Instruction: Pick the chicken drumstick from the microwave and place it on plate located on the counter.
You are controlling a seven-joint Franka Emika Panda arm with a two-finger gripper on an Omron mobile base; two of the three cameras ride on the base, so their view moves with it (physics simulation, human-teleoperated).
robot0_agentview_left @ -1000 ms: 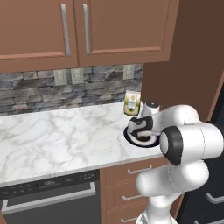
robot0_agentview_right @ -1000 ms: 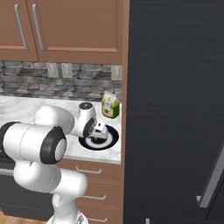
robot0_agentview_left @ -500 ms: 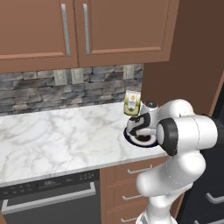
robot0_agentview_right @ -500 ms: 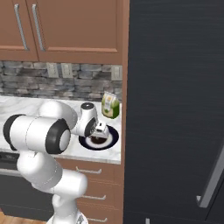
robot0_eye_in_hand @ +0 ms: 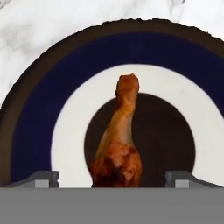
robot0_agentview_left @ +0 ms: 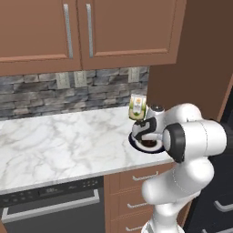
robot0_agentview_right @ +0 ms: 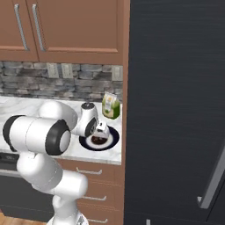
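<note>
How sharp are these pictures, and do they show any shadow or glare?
Hand view: chicken drumstick crisp, plate rim edge jagged, no glare, no clear shadow. Left base view: soft, even light, counter matt. Right base view: black panel on the right flat and dark, no reflection.

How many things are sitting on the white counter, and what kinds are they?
Plates: 1, the dark plate
Food: 1, the chicken drumstick on the plate
Cartons: 1, a green and white carton behind the plate
Total: 3
</note>
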